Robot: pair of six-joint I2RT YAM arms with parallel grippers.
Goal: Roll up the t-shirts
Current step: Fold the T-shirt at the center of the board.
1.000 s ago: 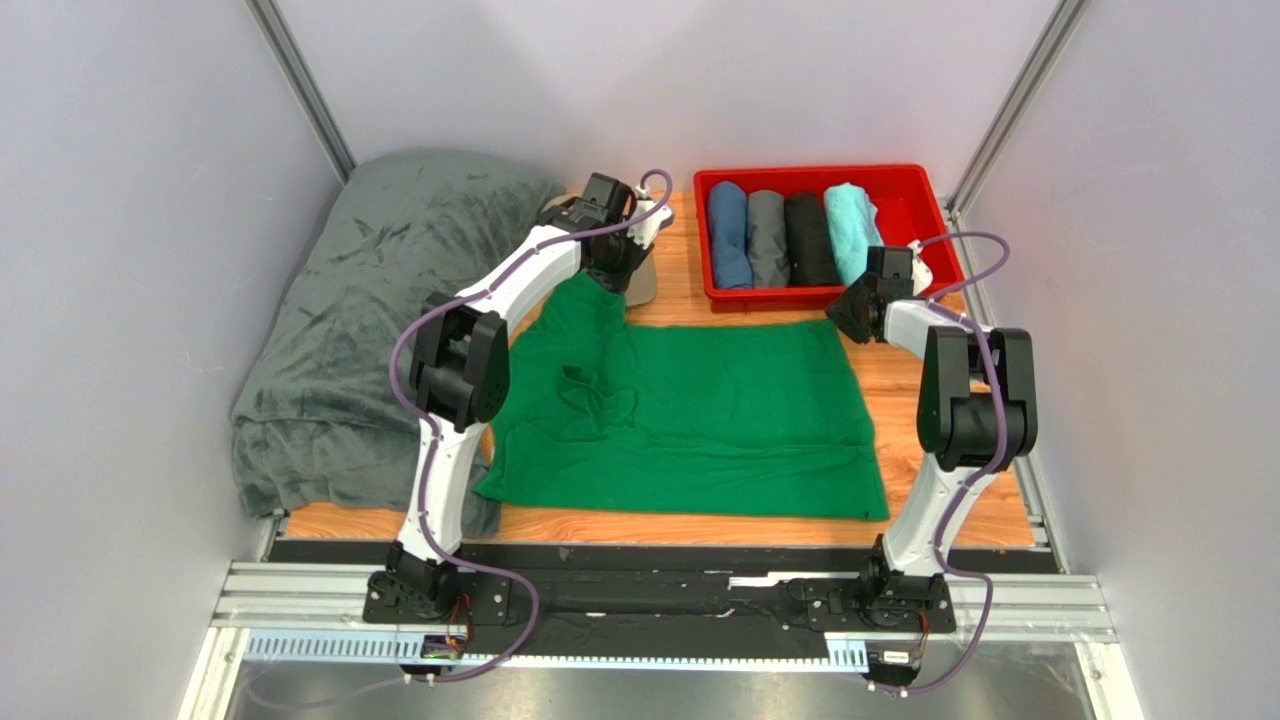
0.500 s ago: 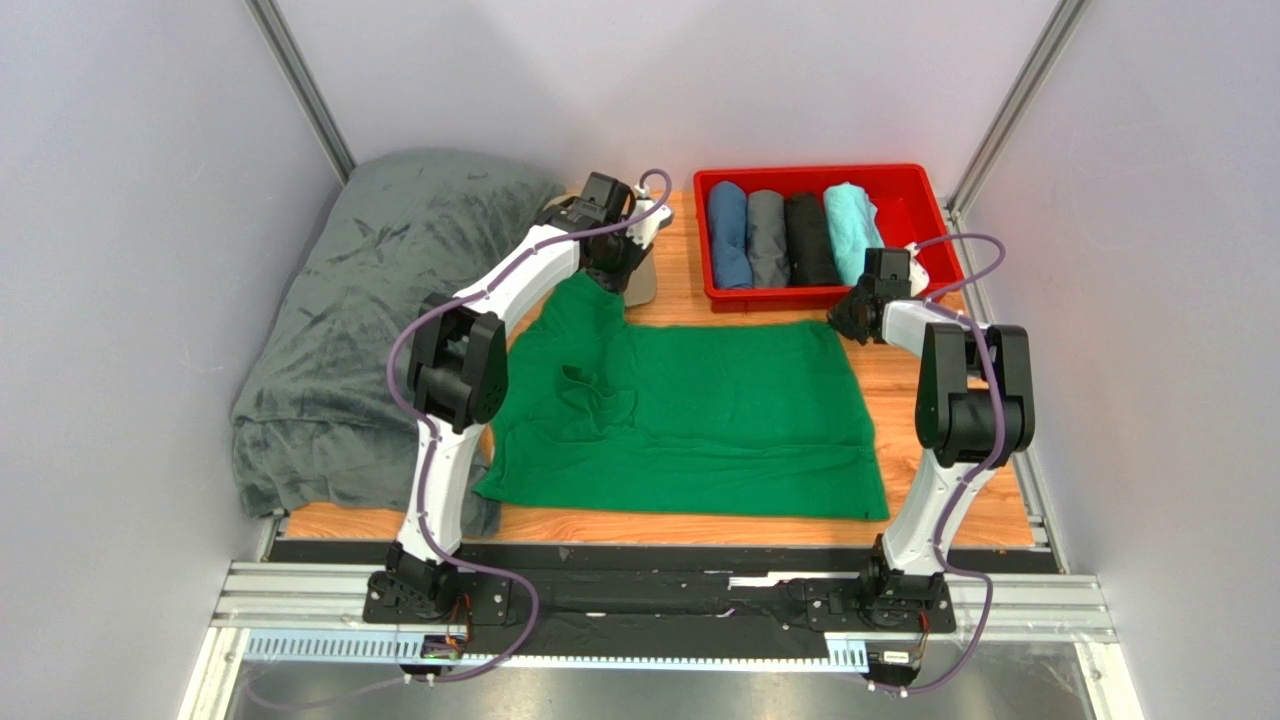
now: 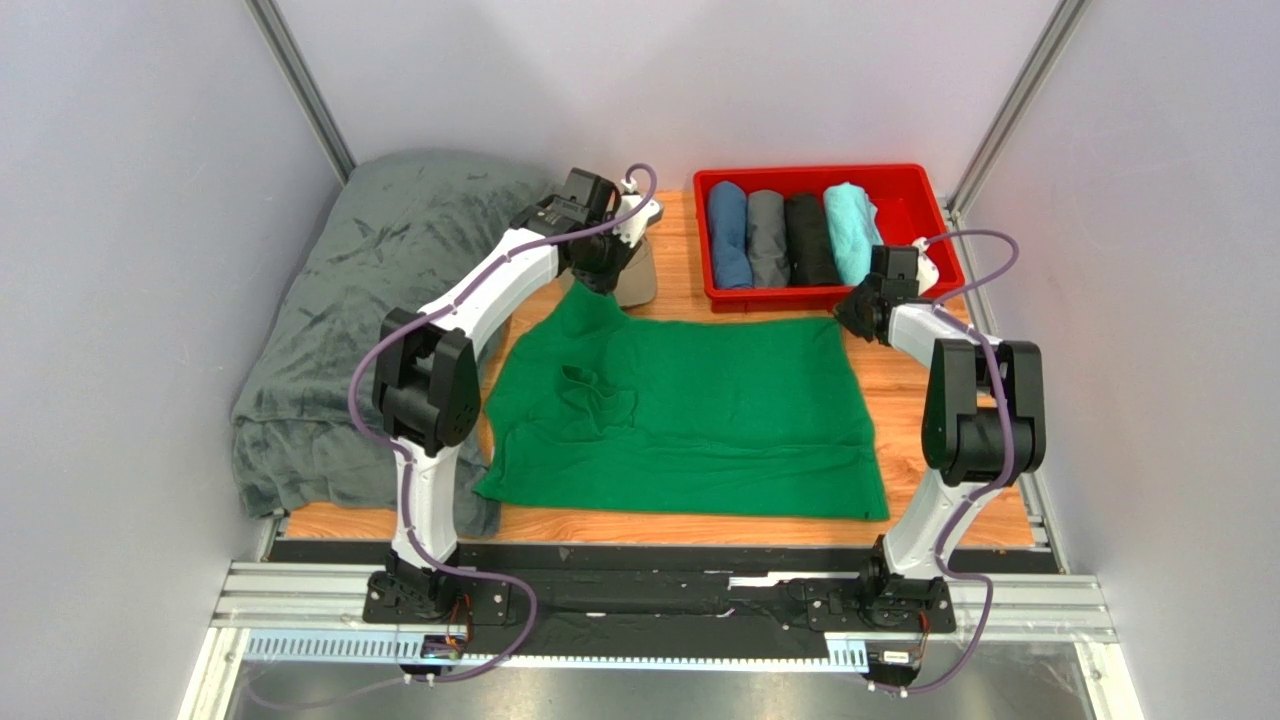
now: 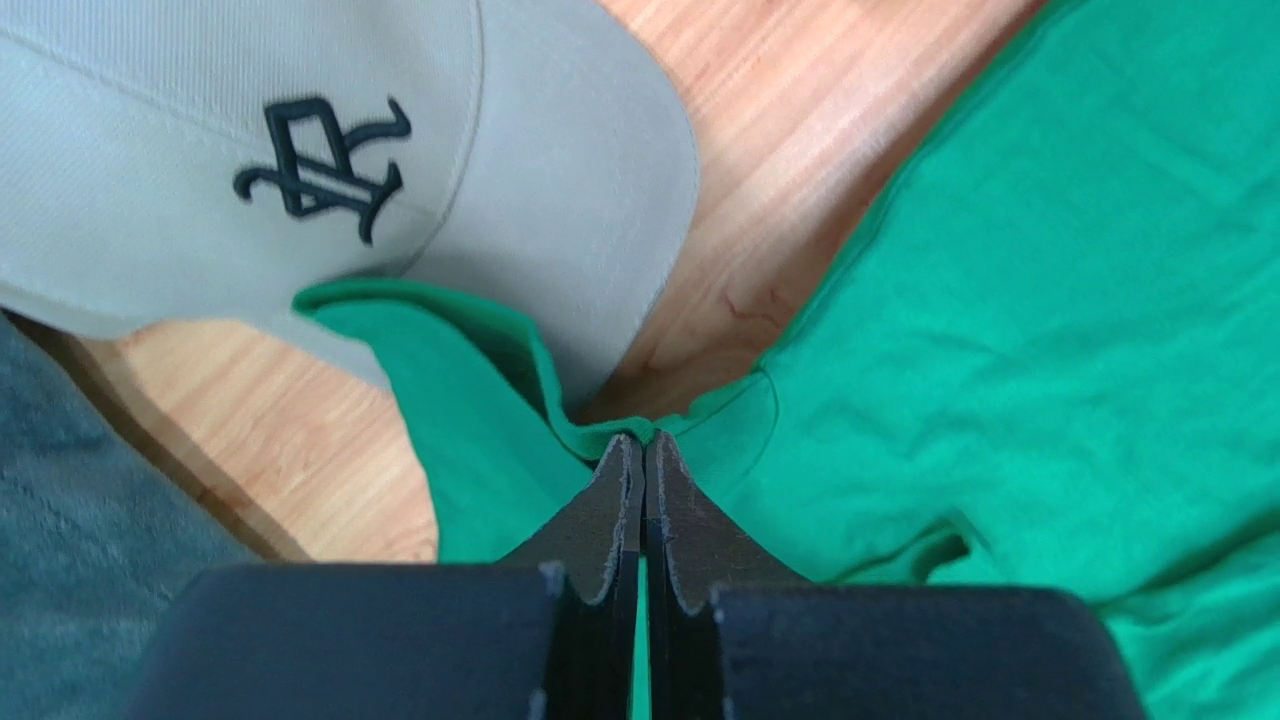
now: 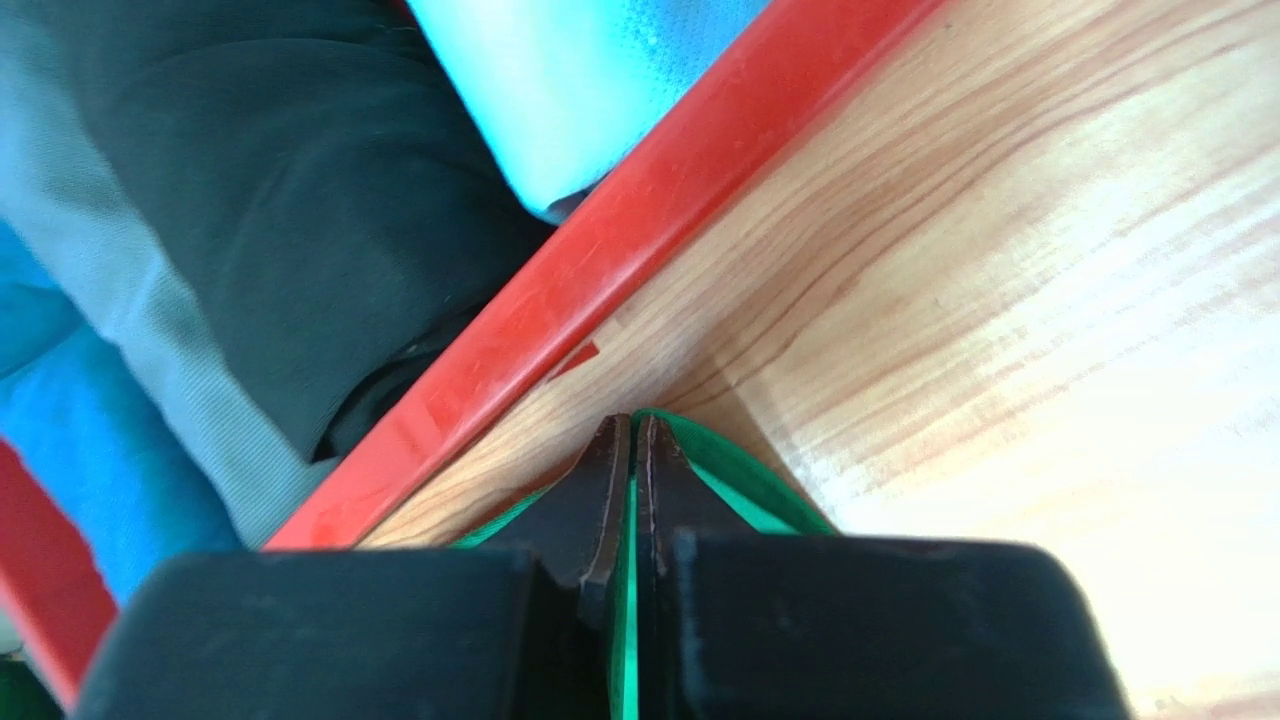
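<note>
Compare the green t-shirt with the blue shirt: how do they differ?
The green t-shirt lies spread out; the blue shirt is rolled. The green t-shirt is outside the red bin, the blue shirt inside. The left gripper and the right gripper pinch the green t-shirt; neither touches the blue shirt. Both are plain.

Left arm (image 3: 496, 285): stretched far forward, elbow bent, wrist angled down.
Left gripper (image 4: 645, 450): jaws pressed together, pinching the shirt (image 4: 1052, 300) edge.
Right arm (image 3: 977, 405): elbow raised, forearm reaching forward.
Right gripper (image 5: 631, 435): jaws pressed together, pinching a shirt corner.
</note>
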